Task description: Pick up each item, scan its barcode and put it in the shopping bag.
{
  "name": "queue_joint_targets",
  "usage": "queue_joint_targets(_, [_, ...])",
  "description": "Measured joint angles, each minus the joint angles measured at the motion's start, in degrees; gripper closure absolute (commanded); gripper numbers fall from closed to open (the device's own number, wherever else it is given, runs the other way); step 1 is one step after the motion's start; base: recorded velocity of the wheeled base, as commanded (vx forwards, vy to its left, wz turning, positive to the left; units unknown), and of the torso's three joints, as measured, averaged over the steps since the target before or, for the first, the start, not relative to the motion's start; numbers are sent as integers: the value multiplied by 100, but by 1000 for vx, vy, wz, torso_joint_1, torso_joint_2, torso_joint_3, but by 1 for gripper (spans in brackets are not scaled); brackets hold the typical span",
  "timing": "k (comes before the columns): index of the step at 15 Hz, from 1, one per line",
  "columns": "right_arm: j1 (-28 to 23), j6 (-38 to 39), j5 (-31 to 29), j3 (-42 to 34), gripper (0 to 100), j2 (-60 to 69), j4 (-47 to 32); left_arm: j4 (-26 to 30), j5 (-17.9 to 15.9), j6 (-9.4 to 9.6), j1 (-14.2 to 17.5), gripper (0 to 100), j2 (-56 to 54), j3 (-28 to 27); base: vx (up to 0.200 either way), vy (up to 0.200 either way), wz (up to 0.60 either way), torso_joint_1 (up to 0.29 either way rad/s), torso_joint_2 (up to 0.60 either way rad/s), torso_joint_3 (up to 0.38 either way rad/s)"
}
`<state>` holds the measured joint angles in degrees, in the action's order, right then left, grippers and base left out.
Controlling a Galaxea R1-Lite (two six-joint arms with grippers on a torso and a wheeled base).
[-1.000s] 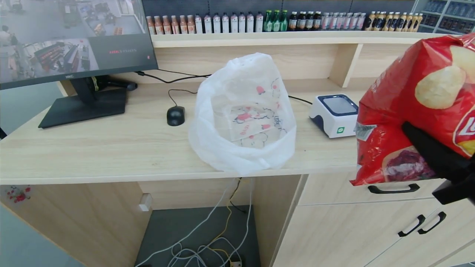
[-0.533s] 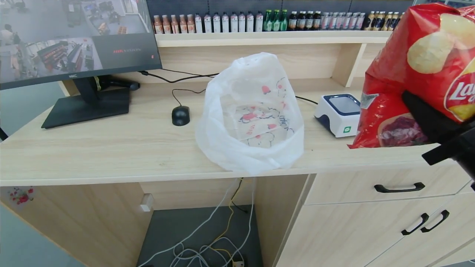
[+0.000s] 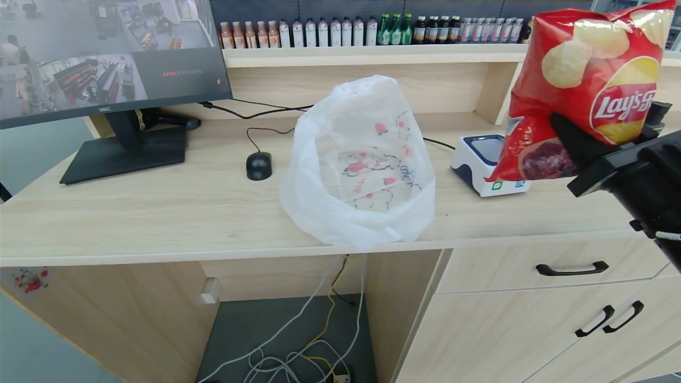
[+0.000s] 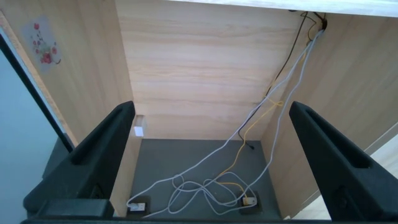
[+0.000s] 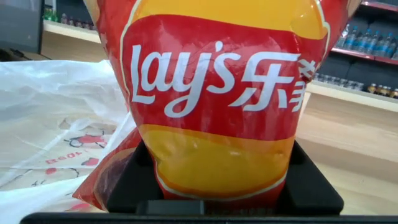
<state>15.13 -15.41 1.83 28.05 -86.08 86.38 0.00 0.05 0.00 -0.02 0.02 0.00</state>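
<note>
1. The counter (image 3: 159,213) carries everything you need for this step. The shopping bag (image 3: 362,170) stands near its front edge and the scanner (image 3: 476,159) sits just to the bag's right.
2. The shopping bag is slumped with its mouth wide open, facing up and towards you. It lies to the left of the load you are carrying.
3. The chip bag (image 3: 585,69) is in the air, long axis close to upright and leaning a little. Its lower corner hangs over the scanner's right side. You cannot tell from here which face carries the barcode.
4. The scanner's glass window faces upward, so I judge the printed code must be turned down towards it before anything goes left into the bag.
5. Your right gripper (image 3: 580,143) is clamped across the chip bag's lower half, with a finger (image 5: 134,180) on each side of the packet. The arm comes in from the right, raised above counter height, and is by far the nearer one.
6. Your left gripper (image 4: 214,155) is held out in front of the counter, pointing nearly level towards the open space below it, jaws spread wide and holding nothing.
</note>
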Motion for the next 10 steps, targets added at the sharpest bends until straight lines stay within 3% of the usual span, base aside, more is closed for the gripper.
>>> queue_joint_targets(10, [-268,239,-9,362,100,-913,11,0,2,0,2,0,0,0,0,0,0,0,0,0])
